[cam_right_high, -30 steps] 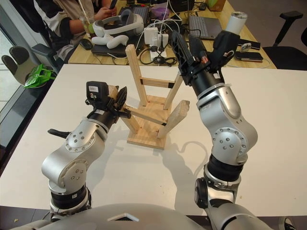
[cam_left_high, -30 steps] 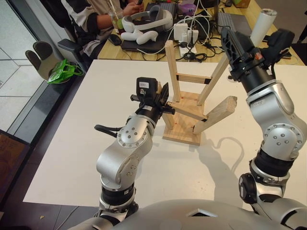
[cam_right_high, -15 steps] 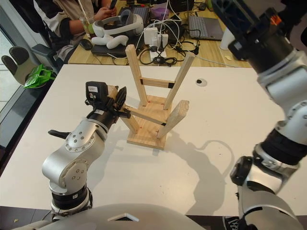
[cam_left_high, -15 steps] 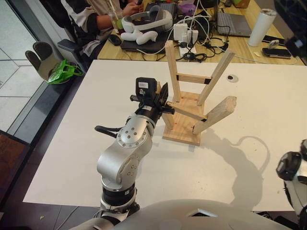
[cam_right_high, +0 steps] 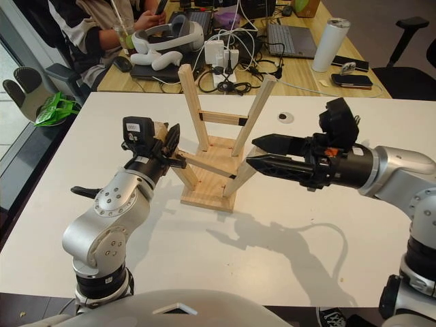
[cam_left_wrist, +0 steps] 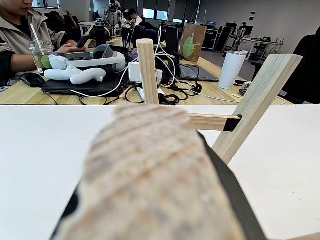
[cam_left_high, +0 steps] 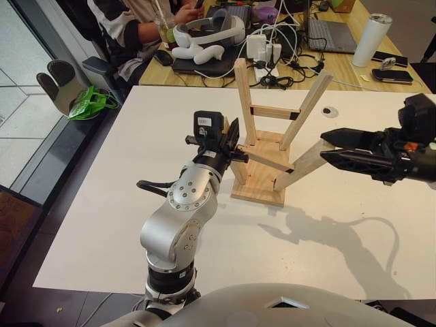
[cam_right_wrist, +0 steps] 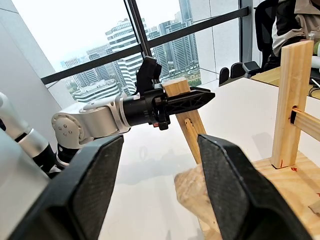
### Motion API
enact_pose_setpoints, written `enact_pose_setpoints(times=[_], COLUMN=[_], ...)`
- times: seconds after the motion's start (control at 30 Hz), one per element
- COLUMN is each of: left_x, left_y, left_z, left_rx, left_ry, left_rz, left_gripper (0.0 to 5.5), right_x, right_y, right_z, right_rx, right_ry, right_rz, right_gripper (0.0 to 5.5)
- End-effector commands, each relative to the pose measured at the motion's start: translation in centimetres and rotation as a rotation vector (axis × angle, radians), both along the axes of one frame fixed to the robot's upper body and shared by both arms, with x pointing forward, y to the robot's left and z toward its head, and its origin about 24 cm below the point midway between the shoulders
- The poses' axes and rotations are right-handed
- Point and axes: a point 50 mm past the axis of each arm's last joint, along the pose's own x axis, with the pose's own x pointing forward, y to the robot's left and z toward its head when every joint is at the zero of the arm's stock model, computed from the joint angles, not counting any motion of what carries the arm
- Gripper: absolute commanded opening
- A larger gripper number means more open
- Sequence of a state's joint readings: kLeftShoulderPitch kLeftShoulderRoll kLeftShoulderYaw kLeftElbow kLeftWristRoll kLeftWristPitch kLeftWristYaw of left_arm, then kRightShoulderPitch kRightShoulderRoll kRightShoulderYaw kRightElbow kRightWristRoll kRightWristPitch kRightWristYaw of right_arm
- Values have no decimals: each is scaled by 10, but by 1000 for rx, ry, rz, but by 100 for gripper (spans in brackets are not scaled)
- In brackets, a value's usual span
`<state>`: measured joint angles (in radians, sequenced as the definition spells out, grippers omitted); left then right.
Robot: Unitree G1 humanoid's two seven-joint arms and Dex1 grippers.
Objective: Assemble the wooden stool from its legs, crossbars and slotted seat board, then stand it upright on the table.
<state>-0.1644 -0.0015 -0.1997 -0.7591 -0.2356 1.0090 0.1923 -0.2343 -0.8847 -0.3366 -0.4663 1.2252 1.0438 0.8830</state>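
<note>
stool (cam_left_high: 262, 178) upside down on table (cam_left_high: 122, 150), seat board down | left tool (cam_left_high: 231, 145) clamped on near-left leg (cam_left_high: 240, 175) | right tool (cam_left_high: 323, 146) open, level, coming in from the right; tilted leg (cam_left_high: 303, 165) slants up toward it, tip just beyond its fingers | right arm nearer

1. Stool legs, four: far-left leg (cam_left_high: 243, 102), far-right leg (cam_left_high: 308, 105), near-right leg (cam_left_high: 306, 163), near-left leg (cam_left_high: 239, 174).
2. Crossbars, two seen: far crossbar (cam_left_high: 272, 112), near crossbar (cam_left_high: 269, 161).
3. Seat board (cam_left_high: 260, 194): one.
4. Grippers, two: left gripper (cam_left_high: 231, 146), right gripper (cam_left_high: 323, 146).
5. Table (cam_left_high: 102, 204): one, white.
6. Desk (cam_left_high: 151, 71) past the table's far edge: one. On it: one headset (cam_left_high: 208, 27), one tumbler (cam_left_high: 371, 37), one cup with straw (cam_left_high: 163, 28).
7. Green bag (cam_left_high: 88, 102), off the table's far-left corner: one.
</note>
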Motion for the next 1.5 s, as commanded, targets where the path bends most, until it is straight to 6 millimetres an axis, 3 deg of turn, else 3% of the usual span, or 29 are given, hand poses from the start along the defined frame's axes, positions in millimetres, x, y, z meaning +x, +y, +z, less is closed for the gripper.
enact_pose_setpoints(times=[0.03, 0.1, 0.43, 0.63, 0.87, 1.27, 1.43, 1.5], left_x=[-1, -1, -1, -1, 0, -2, -3, -1], left_y=[4, 4, 4, 3, 0, -2, -4, -3], left_z=[-29, -28, -28, -28, -27, -25, -22, -20], left_rx=[84, 84, 91, 92, 89, 53, 31, 27], left_ry=[154, 153, 153, 153, 151, 153, 143, 140], left_rz=[19, 17, 9, 8, 2, -14, -36, -31], left_gripper=[101, 101, 101, 101, 101, 101, 202, 207], right_x=[4, 8, 17, 30, 30, 36, 35, 35], right_y=[-6, -6, 2, -4, -7, -1, 0, 1], right_z=[-7, -6, 7, 9, -12, -23, -24, -25], right_rx=[-101, -94, -5, -53, -110, -131, -122, -118], right_ry=[-28, -59, -166, -228, -148, -140, -138, -136], right_rz=[-39, -57, -48, -91, -11, -1, 0, -1], right_gripper=[278, 278, 436, 439, 439, 232, 215, 215])
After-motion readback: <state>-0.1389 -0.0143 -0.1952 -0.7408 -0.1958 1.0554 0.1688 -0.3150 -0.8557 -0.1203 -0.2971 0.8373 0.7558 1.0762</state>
